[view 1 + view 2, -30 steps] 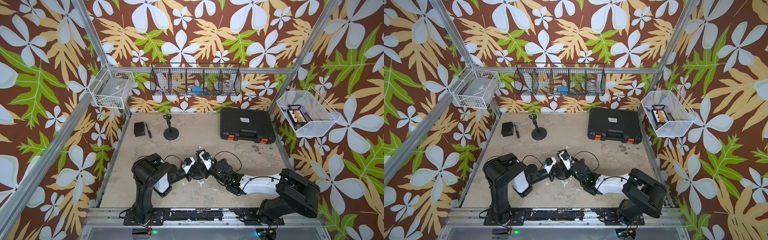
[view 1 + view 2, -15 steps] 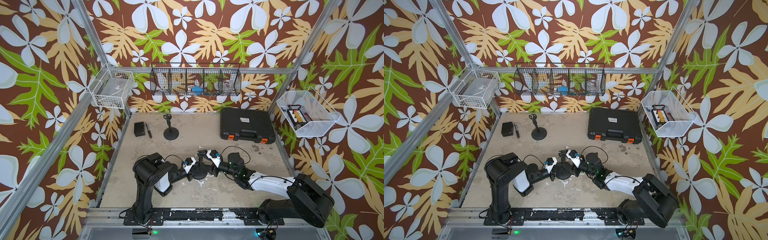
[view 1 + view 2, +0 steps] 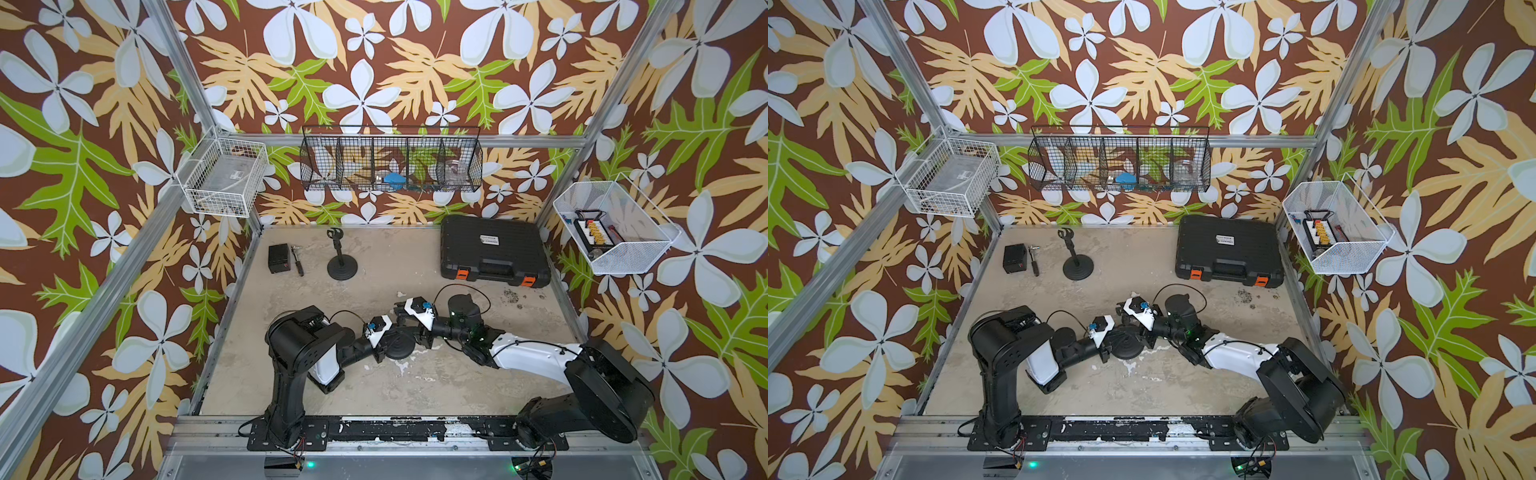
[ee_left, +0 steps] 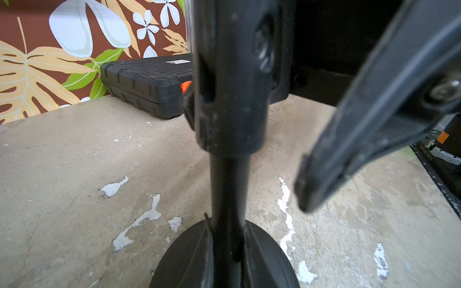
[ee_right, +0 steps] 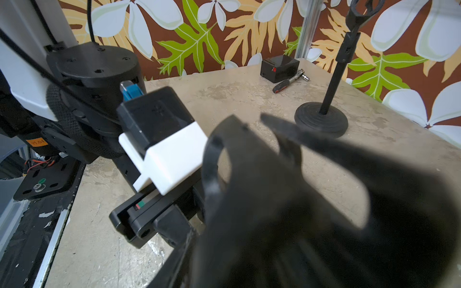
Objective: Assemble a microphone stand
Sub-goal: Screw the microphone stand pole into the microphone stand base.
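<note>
Left gripper (image 3: pixel 390 338): fingers closed, just left of round base (image 3: pixel 400 348); whether they clamp the pole (image 4: pixel 229 189) is unclear.
Right gripper (image 3: pixel 405 322): just right of base; fingers partly open; whether they're moving is unreadable.
Step, judged: fitting the pole's top. Next needs steady, upright alignment.
Left wrist view alone shows pole upright in base; top views hide it.

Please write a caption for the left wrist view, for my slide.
Close view of the stand pole rising from its round base on the scuffed table, black case behind.
</note>
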